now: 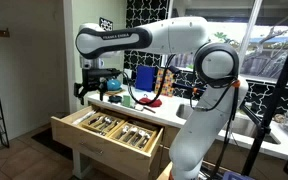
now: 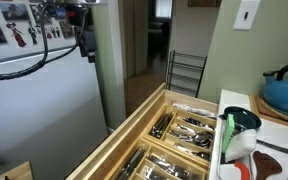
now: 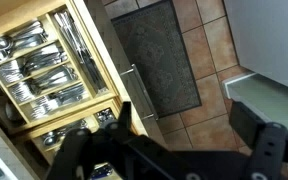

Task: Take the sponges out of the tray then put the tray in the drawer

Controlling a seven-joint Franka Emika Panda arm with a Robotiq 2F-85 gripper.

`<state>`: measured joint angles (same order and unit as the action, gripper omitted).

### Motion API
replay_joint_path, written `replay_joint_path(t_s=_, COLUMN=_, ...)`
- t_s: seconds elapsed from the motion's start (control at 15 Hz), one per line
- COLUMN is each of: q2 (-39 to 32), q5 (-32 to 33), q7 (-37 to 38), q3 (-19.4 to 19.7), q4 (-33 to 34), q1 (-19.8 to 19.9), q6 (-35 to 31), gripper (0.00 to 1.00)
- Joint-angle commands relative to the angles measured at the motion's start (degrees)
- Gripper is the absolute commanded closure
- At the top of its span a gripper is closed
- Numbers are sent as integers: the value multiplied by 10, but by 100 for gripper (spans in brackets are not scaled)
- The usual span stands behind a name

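Observation:
The drawer (image 1: pixel 105 144) is pulled open under the counter, light wood with compartments of metal cutlery. It also shows in an exterior view (image 2: pixel 136 124) and at the upper left of the wrist view (image 3: pixel 101 70). My gripper (image 1: pixel 97 83) hangs well above the drawer near the counter's end. It also shows at the top of an exterior view (image 2: pixel 84 38). In the wrist view the gripper (image 3: pixel 186 114) is open and empty, with tiled floor between its fingers. I cannot make out the tray or the sponges for sure.
The counter (image 1: pixel 174 108) carries a blue upright object (image 1: pixel 144 77), a red object and other clutter. A blue kettle (image 2: pixel 285 93) and a teal cup (image 2: pixel 241 121) stand by the drawer. A dark mat (image 3: pixel 154 55) lies on the floor. A wire rack (image 2: pixel 185 72) stands behind.

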<state>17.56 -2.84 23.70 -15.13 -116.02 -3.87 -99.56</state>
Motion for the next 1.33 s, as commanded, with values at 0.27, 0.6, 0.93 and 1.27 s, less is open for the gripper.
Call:
replay_joint_path(t_s=0.27, q2=-1, q5=3, q7=3, q3=9, q4=2, q1=-10, q6=1, gripper=0)
replay_joint_path(t_s=0.6, q2=-1, q5=3, q7=3, q3=9, q4=2, q1=-10, q6=1, gripper=0)
replay_joint_path(t_s=0.93, q2=-12, q5=14, q7=16, q3=21, q4=11, q1=6, q6=2, gripper=0)
replay_joint_path(t_s=1.27, q2=-35, q5=91, q7=0, q3=92, q4=24, q1=64, q6=-26, gripper=0)
